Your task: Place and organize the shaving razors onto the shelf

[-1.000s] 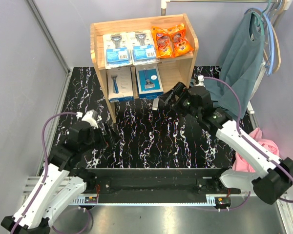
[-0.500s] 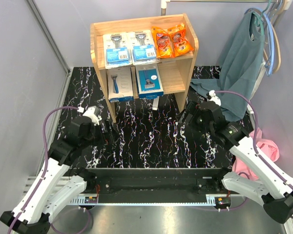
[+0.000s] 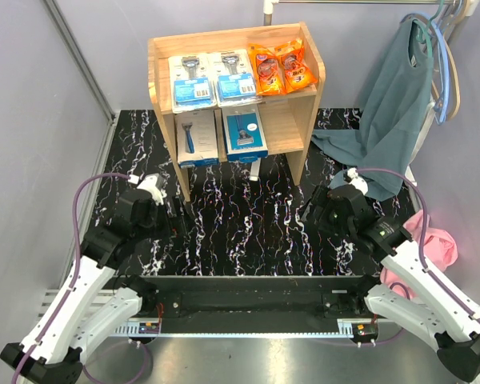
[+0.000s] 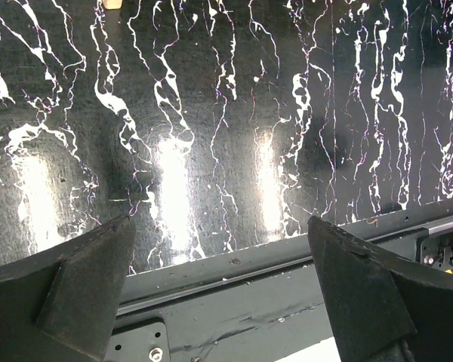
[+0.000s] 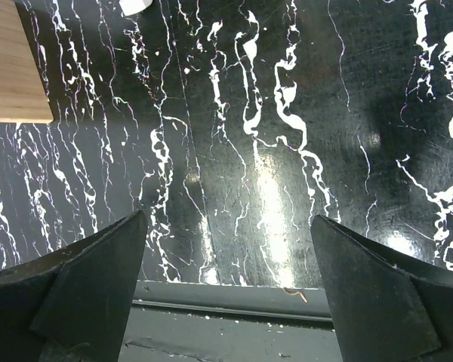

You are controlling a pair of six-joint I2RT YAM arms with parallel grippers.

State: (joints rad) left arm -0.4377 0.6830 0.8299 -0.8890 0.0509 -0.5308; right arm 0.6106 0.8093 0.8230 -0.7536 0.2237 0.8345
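Along the bottom of the overhead view runs a metal rail [image 3: 248, 324] carrying both arm bases, with purple cables [image 3: 78, 216] looping from the arms.

Beyond it lies the black, white-veined table [image 3: 248, 240]. The left gripper [image 3: 176, 218] hangs over the table's left part with its jaws spread wide and nothing between them. In its wrist view, the left gripper [image 4: 220, 222] frames only glossy marble and the table's near edge. The right gripper [image 3: 309, 211] sits right of centre, likewise released and empty. In its wrist view, the right gripper [image 5: 228, 219] shows bare marble and a wooden corner of the shelf [image 5: 11, 68] at upper left.

A small white item [image 3: 254, 169] lies on the table just before the shelf; what it is cannot be told.

The shelf [image 3: 300, 120] stands at the far middle of the table. On its lower tier two flat boxes [image 3: 196, 138] [image 3: 245, 133] lie side by side at the left, each picturing a razor.

On the top tier two blister packs [image 3: 192, 82] [image 3: 235, 78] on blue cards lie to the left, and two orange packets [image 3: 266, 70] [image 3: 295, 65] lie touching at the right. Each pack carries print and a label, but all of it is too small to read.

At the right edge a pink cloth [image 3: 434, 244] lies low. At upper right a teal garment [image 3: 392, 104] hangs from hangers [image 3: 446, 64].
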